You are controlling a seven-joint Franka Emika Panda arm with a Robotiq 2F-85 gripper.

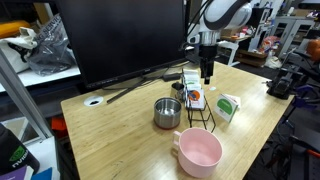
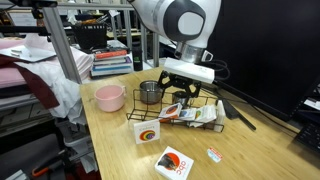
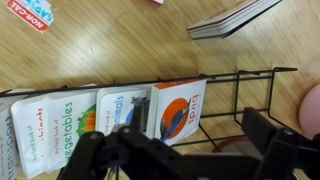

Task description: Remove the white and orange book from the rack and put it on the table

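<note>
The white and orange book (image 3: pixel 175 108), titled "birds", stands in the black wire rack (image 3: pixel 255 75) at the end of a row, next to a white and blue book (image 3: pixel 122 112). Its orange patch also shows in an exterior view (image 1: pixel 195 98). My gripper (image 3: pixel 185 160) is open and empty, its two dark fingers spread wide just short of the book. In both exterior views the gripper (image 1: pixel 207 70) (image 2: pixel 180 95) hangs right above the rack (image 1: pixel 198 108) (image 2: pixel 192 113). The wooden table (image 1: pixel 120 140) carries everything.
A steel pot (image 1: pixel 167 113) and a pink bowl (image 1: pixel 198 152) stand beside the rack. A white and green book (image 1: pixel 229 106) is on its other side. A flat white and orange item (image 2: pixel 175 163) lies near the table edge. A big monitor's stand (image 3: pixel 235 18) is behind the rack.
</note>
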